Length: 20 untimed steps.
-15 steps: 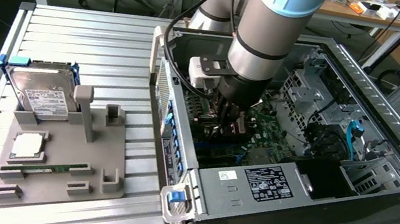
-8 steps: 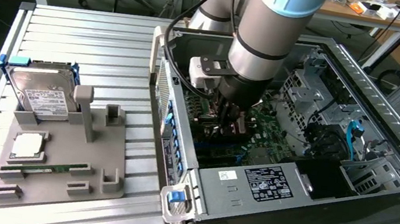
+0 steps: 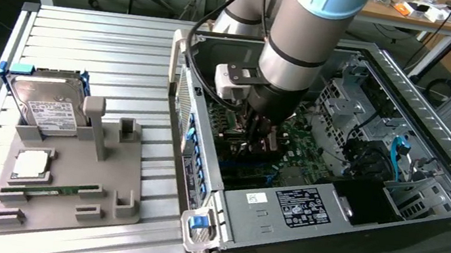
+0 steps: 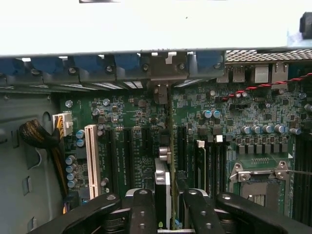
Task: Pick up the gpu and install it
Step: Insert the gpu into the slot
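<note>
Matt black plastic fingers (image 4: 143, 214) of the gripper (image 4: 165, 214) are pinching the gpu (image 4: 163, 192), its dull silvery metal bracket (image 4: 161, 73) catching light above a glossy green motherboard (image 4: 126, 122); outside, the ribbed metal table (image 3: 86, 47) is gleaming under a matt grey plastic fixture (image 3: 68, 177).

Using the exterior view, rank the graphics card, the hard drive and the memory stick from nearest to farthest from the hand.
1. Graphics card: held edge-on in the hand, inside the open computer case.
2. Hard drive: standing in the grey holder, toward the exterior view's left.
3. Memory stick: lying low on the holder, near its front edge.
</note>
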Available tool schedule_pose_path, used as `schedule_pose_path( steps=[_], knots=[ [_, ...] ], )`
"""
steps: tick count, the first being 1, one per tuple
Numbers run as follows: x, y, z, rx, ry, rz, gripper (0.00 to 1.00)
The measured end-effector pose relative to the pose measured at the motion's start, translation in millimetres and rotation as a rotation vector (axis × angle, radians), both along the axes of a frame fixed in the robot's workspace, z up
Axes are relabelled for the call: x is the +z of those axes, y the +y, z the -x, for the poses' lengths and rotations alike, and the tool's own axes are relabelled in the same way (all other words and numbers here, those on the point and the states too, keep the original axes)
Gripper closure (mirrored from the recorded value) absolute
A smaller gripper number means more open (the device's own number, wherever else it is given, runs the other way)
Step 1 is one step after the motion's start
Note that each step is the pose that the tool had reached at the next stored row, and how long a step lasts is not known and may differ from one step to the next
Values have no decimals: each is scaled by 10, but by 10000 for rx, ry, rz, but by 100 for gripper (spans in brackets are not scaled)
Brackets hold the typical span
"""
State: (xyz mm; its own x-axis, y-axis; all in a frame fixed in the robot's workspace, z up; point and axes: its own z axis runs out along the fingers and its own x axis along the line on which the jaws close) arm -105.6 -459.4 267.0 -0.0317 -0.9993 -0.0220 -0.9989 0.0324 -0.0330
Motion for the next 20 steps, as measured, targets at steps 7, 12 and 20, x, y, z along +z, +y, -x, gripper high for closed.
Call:
schedule_pose_path(
  steps=[7,12,20],
  knots=[
    [-1,46,-8,-3,3,552,73],
    [-2,88,-16,-3,12,568,73],
    [-2,89,21,-3,12,568,73]
  ],
)
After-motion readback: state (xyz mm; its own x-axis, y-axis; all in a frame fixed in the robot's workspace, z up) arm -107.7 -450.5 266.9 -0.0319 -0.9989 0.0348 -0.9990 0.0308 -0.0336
